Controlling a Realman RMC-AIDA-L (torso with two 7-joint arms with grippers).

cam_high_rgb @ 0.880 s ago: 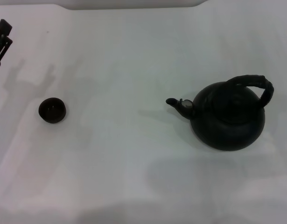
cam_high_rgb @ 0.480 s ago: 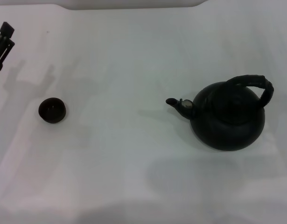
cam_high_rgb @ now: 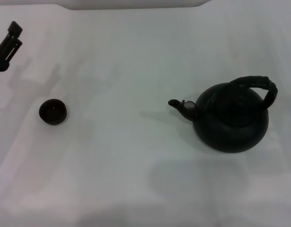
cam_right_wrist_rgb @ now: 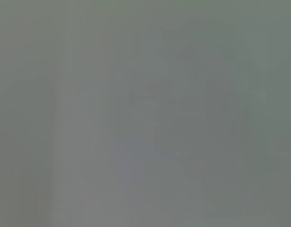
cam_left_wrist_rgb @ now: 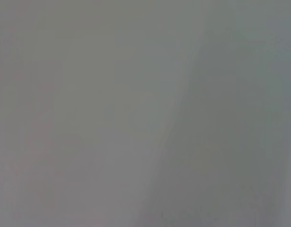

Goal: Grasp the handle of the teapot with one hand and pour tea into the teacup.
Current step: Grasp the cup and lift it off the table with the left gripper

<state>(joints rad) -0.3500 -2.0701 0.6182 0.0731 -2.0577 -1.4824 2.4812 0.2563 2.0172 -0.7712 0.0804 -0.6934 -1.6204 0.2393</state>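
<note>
The round matte black teapot stands on the white table at the right in the head view, its short spout with a silvery fitting pointing left. Its thick black arched handle rises over its top. The tiny dark teacup stands far to the left, well apart from the pot. My left gripper shows at the far left edge, above and behind the teacup, touching nothing. My right gripper is out of view. Both wrist views show only plain grey surface.
The white table spreads wide between the teacup and the teapot. The table's far edge runs along the top of the head view. Soft arm shadows fall near the teacup and in front of the teapot.
My left gripper has moved a little up and to the right at the left edge. The teapot and teacup have not moved.
</note>
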